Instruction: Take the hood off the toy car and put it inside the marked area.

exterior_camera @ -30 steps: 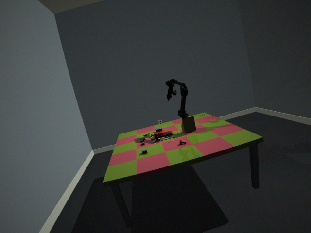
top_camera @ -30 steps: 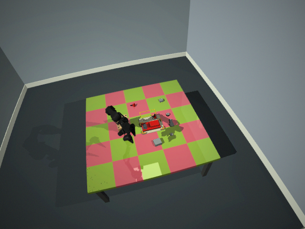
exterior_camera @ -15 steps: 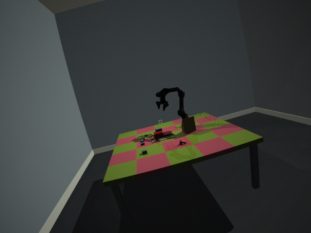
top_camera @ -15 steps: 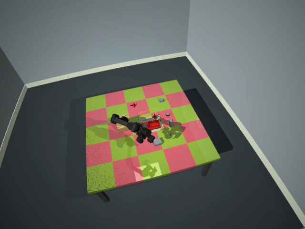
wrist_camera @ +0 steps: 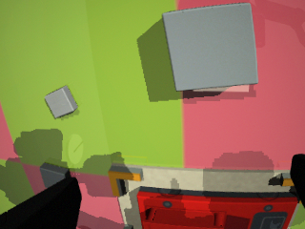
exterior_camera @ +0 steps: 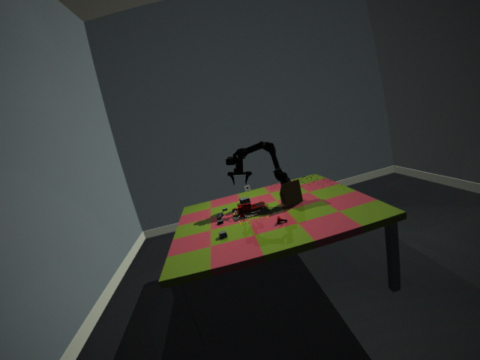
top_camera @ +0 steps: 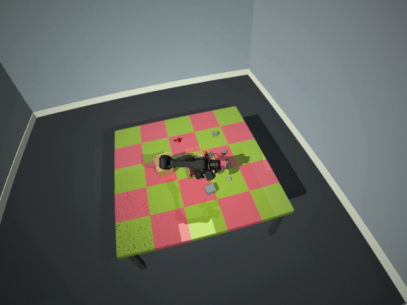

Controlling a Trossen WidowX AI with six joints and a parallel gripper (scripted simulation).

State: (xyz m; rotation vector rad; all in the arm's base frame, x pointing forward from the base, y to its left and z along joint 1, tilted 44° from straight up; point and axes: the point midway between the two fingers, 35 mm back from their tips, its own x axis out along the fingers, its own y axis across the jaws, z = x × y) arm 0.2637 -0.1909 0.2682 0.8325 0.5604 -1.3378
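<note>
The toy car [top_camera: 192,171] [exterior_camera: 250,214] [wrist_camera: 191,179] stands near the middle of the table, largely hidden by the arm in the top view. Its red hood [exterior_camera: 243,207] [wrist_camera: 178,217] sits on the car; the wrist view shows only part of it, at the bottom edge. My gripper [exterior_camera: 240,183] [wrist_camera: 189,179] is wide open and empty, pointing down, well above the car. The marked area [top_camera: 197,147] [exterior_camera: 253,222] is a thin yellow outline on the table close beside the car, partly hidden by the arm in the top view.
A grey box [top_camera: 209,189] [wrist_camera: 214,48] and a small grey cube [top_camera: 228,178] [wrist_camera: 61,103] lie beside the car. A wheel [top_camera: 224,152] and a dark bracket [top_camera: 229,163] lie beyond its far end. A red piece [top_camera: 178,140] [exterior_camera: 281,220] and a grey piece [top_camera: 215,133] [exterior_camera: 222,234] lie farther out.
</note>
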